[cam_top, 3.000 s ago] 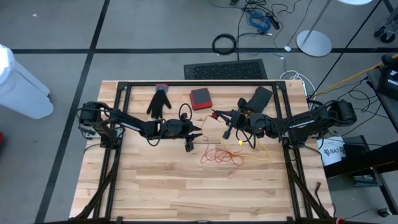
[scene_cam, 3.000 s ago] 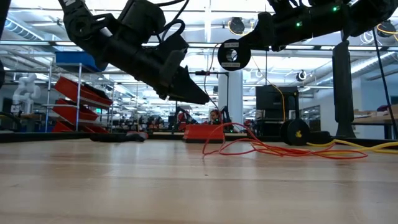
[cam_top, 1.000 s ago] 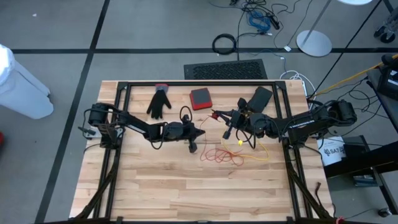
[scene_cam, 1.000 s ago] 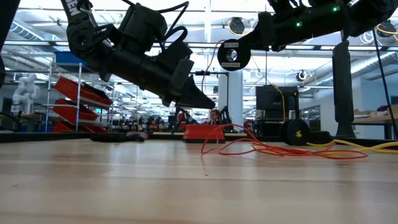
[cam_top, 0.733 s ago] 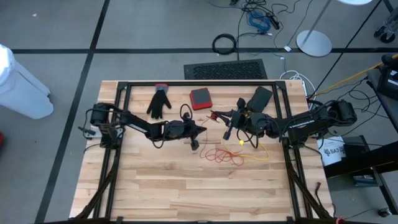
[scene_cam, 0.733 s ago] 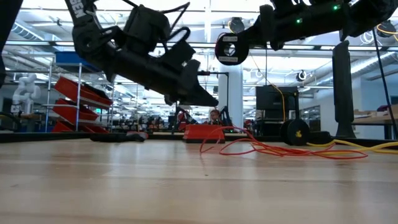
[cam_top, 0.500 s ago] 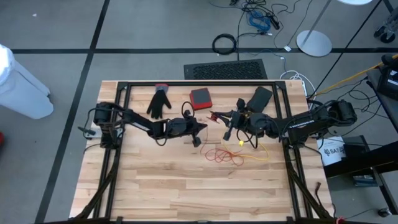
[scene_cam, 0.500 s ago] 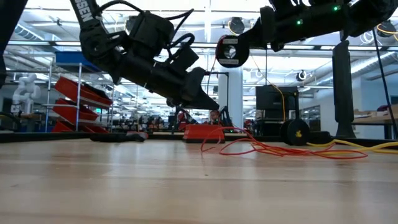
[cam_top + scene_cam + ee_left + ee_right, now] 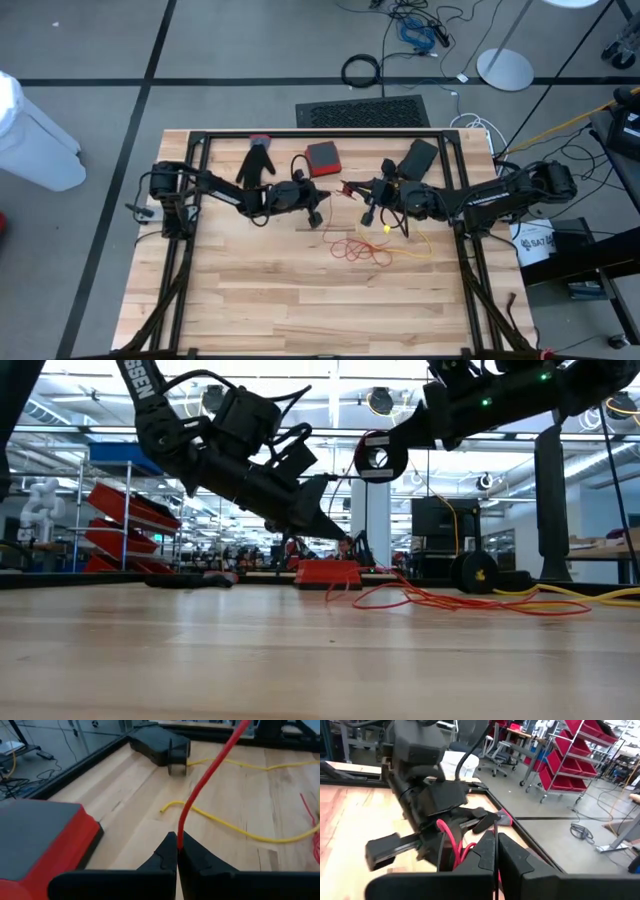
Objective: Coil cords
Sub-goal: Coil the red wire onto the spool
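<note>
A robotics lab: red bin shelving (image 9: 120, 520), workbenches and office chairs (image 9: 497, 745) beyond.

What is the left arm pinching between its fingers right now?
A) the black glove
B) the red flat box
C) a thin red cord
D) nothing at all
C: in the left wrist view the left gripper has its fingers closed on the thin red cord, which rises from between the tips over the table.
</note>
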`<state>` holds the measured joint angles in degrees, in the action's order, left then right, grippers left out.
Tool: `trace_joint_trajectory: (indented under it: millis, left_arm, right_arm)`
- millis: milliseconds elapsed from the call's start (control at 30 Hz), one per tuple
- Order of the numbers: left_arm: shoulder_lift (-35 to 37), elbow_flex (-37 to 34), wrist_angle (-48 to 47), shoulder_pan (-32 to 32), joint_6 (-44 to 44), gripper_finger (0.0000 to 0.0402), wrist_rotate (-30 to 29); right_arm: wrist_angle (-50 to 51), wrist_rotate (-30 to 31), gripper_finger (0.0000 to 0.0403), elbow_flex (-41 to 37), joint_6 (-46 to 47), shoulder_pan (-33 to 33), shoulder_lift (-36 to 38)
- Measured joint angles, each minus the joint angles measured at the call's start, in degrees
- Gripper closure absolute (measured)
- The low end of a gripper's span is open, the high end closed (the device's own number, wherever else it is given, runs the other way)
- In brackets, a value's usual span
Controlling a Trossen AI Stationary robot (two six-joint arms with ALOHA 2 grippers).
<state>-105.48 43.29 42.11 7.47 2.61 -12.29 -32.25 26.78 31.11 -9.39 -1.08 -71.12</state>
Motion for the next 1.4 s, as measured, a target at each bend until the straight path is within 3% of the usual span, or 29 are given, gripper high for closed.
trace_joint_trajectory:
  millis: [267, 633, 1067, 1400]
  left_arm:
    - [3.88, -0.10, -2.40, 1.37, -1.51, 0.0400, -0.34]
    - [3.99, -0.11, -3.95, 2.89, -1.46, 0.0401, -0.10]
    - [3.97, 1.22, -3.65, 0.17, -1.40, 0.0401, 1.55]
    - [3.94, 3.95, -3.61, -2.62, -1.45, 0.0401, 0.22]
  right_arm:
    - [10.18, -2.38, 0.0403, 0.00, 3.25, 0.00, 5.22]
    - [6.92, -13.41, 0.0403, 0.00, 4.27, -0.02, 6.30]
    - [-18.12, -12.85, 0.0403, 0.02, 3.77, -0.02, -3.39]
    - [-43.56, -1.30, 0.0403, 0.04, -0.28, 0.28, -16.68]
